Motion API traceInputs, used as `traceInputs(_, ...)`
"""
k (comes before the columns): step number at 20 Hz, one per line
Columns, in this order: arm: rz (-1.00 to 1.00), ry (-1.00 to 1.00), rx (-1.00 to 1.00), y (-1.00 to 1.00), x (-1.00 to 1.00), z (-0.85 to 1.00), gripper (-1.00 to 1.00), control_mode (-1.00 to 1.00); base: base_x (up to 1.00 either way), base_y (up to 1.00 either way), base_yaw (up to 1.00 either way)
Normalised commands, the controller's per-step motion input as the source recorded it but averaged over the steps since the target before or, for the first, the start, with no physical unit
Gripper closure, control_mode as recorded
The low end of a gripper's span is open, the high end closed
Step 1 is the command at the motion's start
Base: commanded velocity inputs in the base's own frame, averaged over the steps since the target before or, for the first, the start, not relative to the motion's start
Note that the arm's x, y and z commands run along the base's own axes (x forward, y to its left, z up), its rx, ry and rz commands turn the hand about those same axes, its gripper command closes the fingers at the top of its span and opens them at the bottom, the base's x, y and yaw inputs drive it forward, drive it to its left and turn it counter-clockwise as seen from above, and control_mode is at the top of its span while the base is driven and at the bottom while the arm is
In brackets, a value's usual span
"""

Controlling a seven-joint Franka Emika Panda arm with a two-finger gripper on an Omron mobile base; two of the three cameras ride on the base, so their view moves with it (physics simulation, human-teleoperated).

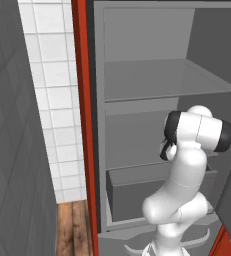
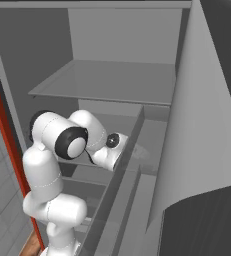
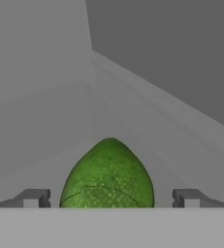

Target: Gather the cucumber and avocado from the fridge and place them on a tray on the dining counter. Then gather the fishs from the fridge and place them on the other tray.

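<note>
Green and pebbled, the avocado lay on a grey fridge shelf, between the two fingers, which stood wide apart on either side of it and gripped nothing. From the base views, the white arm reached into the open fridge.

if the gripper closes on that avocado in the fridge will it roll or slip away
Possibly. The avocado looks rounded and tapered, so it could roll on the flat fridge shelf. Its pebbled skin probably helps grip. It sits centred in the open gripper, favouring a squeeze.
</note>
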Motion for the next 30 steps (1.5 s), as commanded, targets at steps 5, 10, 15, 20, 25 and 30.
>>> traceInputs(5, 0.00, 0.01, 0.00, 0.00, 0.01, -0.04, -1.00, -1.00, 0.00, 0.00, 0.00)
traceInputs(10, 0.00, 0.02, 0.00, 0.00, 0.01, -0.01, 1.00, -1.00, 0.00, 0.00, 0.00)
traceInputs(15, 0.00, 0.00, 0.00, -0.01, -0.06, 0.00, 1.00, -1.00, 0.00, 0.00, 0.00)
traceInputs(20, 0.00, 0.00, 0.00, -0.02, -0.31, 0.00, 1.00, -1.00, 0.00, 0.00, 0.00)
traceInputs(25, 0.00, 0.00, 0.00, 0.00, -0.21, 0.00, 1.00, -1.00, 0.00, 0.00, 0.00)
traceInputs(30, 0.01, 0.00, 0.00, -0.02, -0.23, 0.01, 1.00, -1.00, 0.00, 0.00, 0.00)
